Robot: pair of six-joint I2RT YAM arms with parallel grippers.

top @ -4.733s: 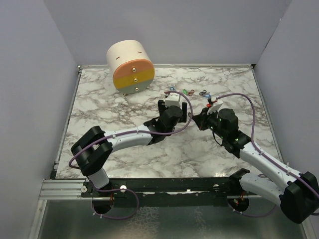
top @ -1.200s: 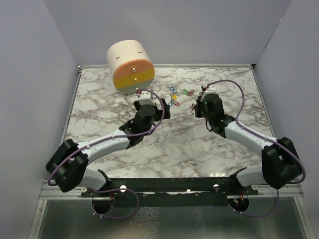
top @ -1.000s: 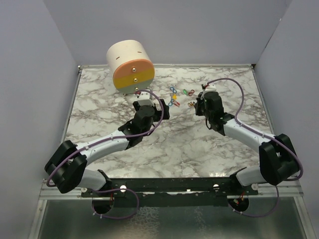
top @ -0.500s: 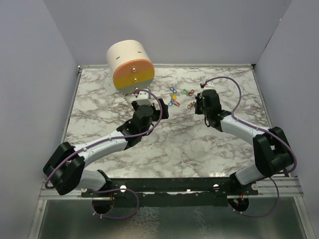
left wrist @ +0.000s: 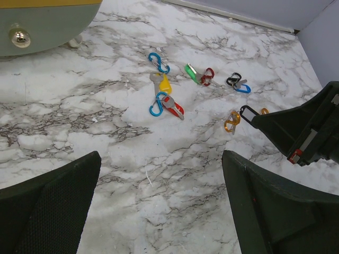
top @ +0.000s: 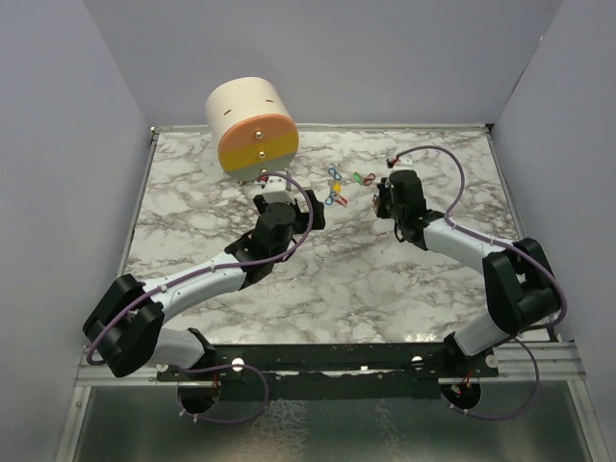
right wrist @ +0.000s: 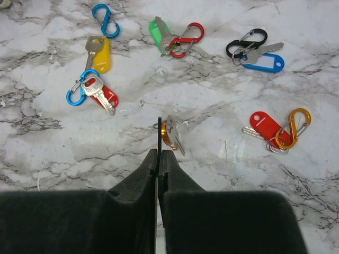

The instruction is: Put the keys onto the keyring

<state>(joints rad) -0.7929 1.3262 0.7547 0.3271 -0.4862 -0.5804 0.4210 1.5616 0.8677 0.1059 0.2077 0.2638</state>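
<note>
Keys (right wrist: 100, 91), tag labels (right wrist: 263, 63) illegible

Bright, even light from above washes the marble table (top: 192, 202), leaving only faint, soft-edged shadows. In the left wrist view a small glint sits on the brass knob (left wrist: 19, 37) at upper left, while the fingers (left wrist: 47, 206) along the bottom edge read dark and slightly soft.

No text, number, brand or sign can be read anywhere in view, not even on the pale label window of the blue plastic key tag (right wrist: 263, 62) lying ahead of the right gripper (right wrist: 159, 153) and to its right.
</note>
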